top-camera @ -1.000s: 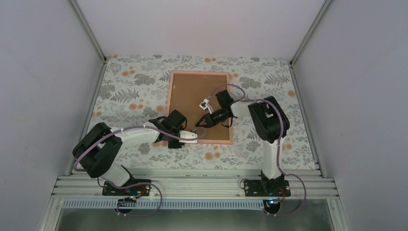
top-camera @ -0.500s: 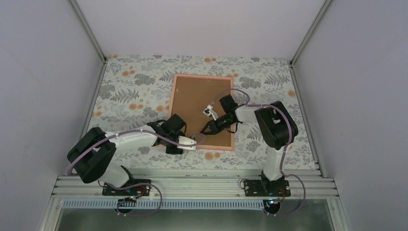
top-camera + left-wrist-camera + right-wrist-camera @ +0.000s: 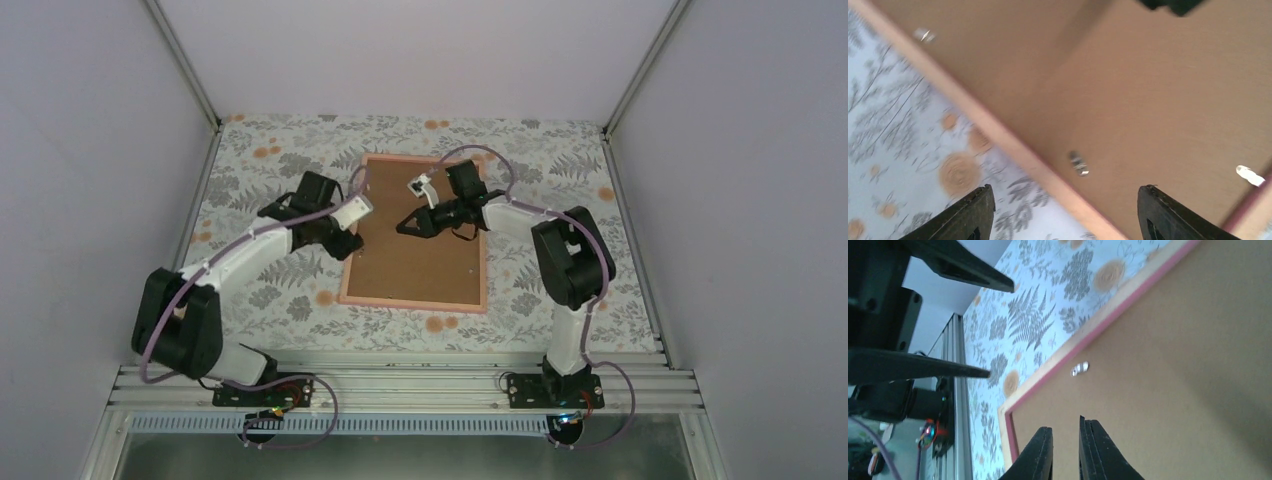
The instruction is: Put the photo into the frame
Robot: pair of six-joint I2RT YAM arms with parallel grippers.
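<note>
One frame point(image 3: 410, 303) lies flat near the middle of the flowered tabletop point(image 3: 560, 170), slightly askew, its pink border around one brown backing sheet point(image 3: 420, 265) that faces up and fills it. Small metal tabs point(image 3: 1078, 164) sit along the inner edge of the border: three show in the left wrist view and one in the right wrist view. Two arms work over it. The left arm has its elbow pushed out to the left, and its forearm runs up and to the right to the frame's left side, about midway along it. The left tool point(image 3: 1066, 189) hangs there above the border with its fingers spread wide and nothing between them. The right arm rises from its base and bends at a high elbow beside the frame's right edge, then stretches left across the far half of the backing sheet. The right tool point(image 3: 402, 227) points left towards the left tool and is held above the brown sheet. Its fingers are pressed almost together, with only a thin slit between them, and they pinch nothing. Its tips do not touch the sheet.
</note>
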